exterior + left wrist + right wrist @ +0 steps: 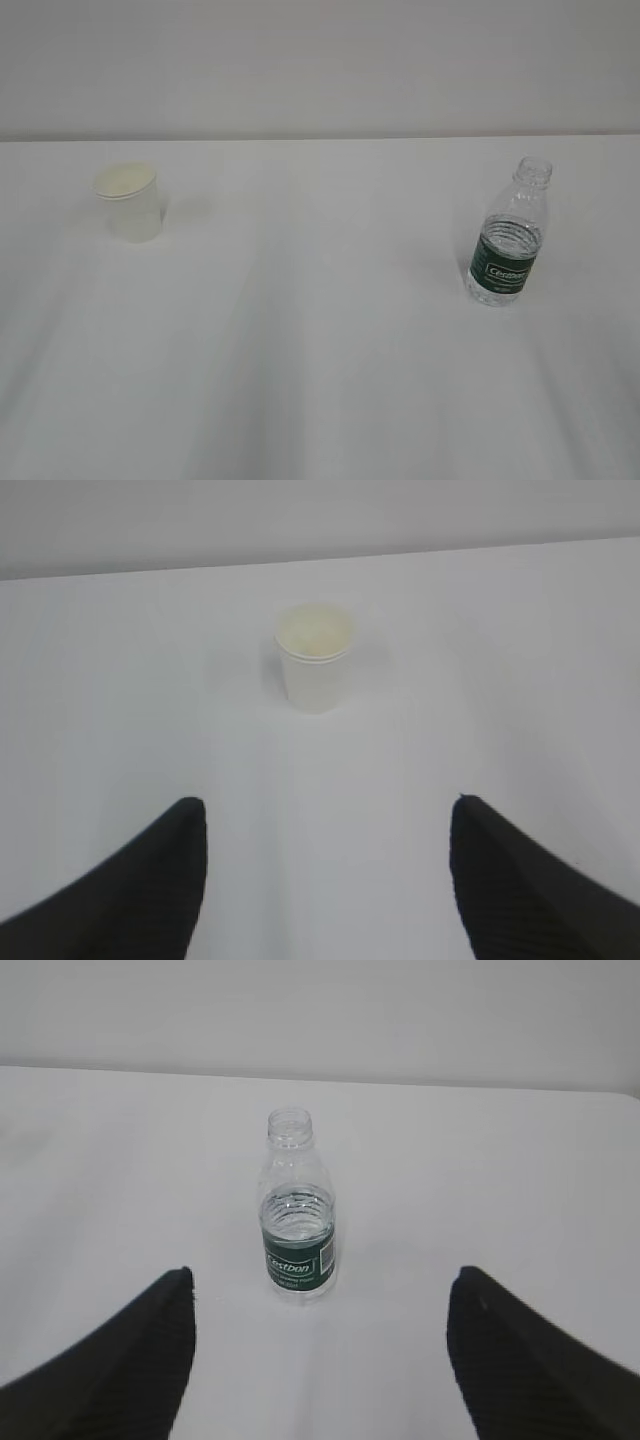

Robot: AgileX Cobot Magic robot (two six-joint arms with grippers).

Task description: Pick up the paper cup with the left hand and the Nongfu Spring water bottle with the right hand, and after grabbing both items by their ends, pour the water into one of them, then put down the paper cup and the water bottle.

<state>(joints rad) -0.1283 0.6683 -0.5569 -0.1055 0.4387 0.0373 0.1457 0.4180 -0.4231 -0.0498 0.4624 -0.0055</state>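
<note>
While the exterior view takes in both the paper cup (129, 202) and the C'estbon water bottle (508, 235) at once, well apart on the white tabletop (320, 380), it shows neither arm. Each wrist view supplies what is missing there. From the left wrist, the left hand (325, 875) appears as two black fingers (150, 890) spread wide at the bottom of the frame, released and touching nothing; the cup (316, 657) stands upright ahead of them, centred in the gap, its cream inside visible. From the right wrist, the right hand (320, 1355) likewise has its fingers (520, 1360) parted wide and empty, with the bottle (297, 1208) upright and uncapped ahead. That closer view shows the water (297, 1222) level just above the dark green label, whose white lettering can be roughly read from the exterior camera too.
</note>
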